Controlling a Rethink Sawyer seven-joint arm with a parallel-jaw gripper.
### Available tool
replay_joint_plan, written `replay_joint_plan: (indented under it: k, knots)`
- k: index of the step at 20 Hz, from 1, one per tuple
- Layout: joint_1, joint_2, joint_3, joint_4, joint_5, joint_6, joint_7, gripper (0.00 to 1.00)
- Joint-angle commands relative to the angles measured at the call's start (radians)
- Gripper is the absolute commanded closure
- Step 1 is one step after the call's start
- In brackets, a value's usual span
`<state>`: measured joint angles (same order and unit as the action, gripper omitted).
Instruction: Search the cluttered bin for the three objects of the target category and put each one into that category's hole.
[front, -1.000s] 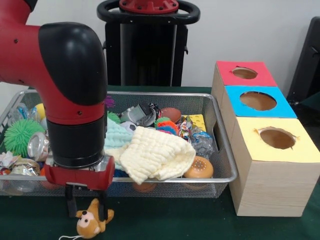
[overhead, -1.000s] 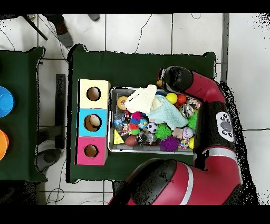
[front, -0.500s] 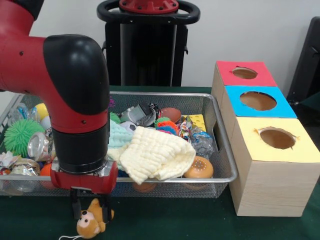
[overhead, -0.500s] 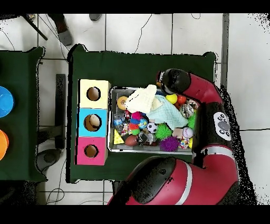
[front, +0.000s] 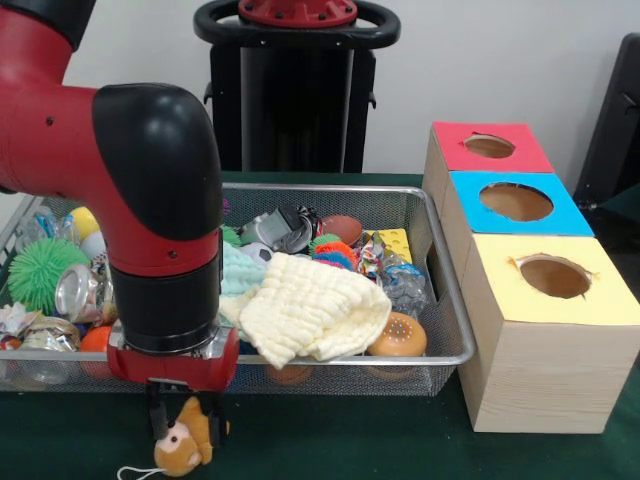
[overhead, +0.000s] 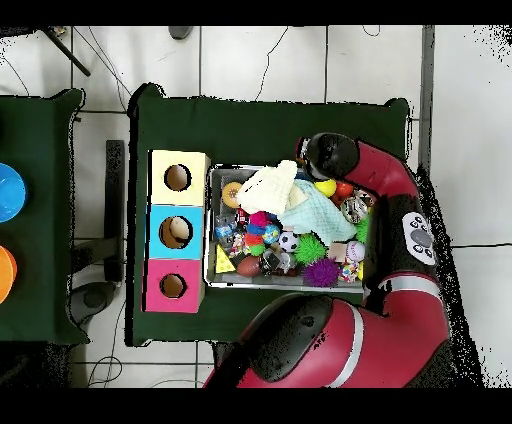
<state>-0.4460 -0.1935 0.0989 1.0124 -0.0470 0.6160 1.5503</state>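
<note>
A small brown monkey plush (front: 184, 447) with a white string lies on the green cloth in front of the wire bin (front: 447, 312), outside it. My gripper (front: 186, 425) has come down over the plush, one finger on each side of its head, and it is open. The bin holds mixed clutter: a cream cloth (front: 315, 310), a teal cloth (front: 238, 270), a green spiky ball (front: 40, 272), a crushed can (front: 77, 292) and a burger toy (front: 397, 337). In the overhead view the arm's wrist (overhead: 330, 155) hides the gripper and most of the plush.
To the right of the bin stands a row of boxes with round holes: red (front: 490, 147), blue (front: 516, 202) and yellow (front: 553, 277). Overhead, they sit left of the bin as yellow (overhead: 178, 177), blue (overhead: 177, 232), red (overhead: 173, 286). The arm's thick link (front: 160, 200) covers the bin's left part.
The gripper has come down a little and shifted right, closer over the monkey plush. The gap between its fingers looks unchanged. The plush stays on the cloth.
</note>
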Motion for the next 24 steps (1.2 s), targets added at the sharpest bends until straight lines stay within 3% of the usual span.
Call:
replay_joint_plan:
  k: [1, 24]
  knots:
    - [-0.012, 0.046, 0.023, 0.003, -0.022, 0.113, 0.028, 0.0]
    - [-0.04, 0.038, 0.016, 0.02, -0.03, 0.095, 0.029, 0.0]
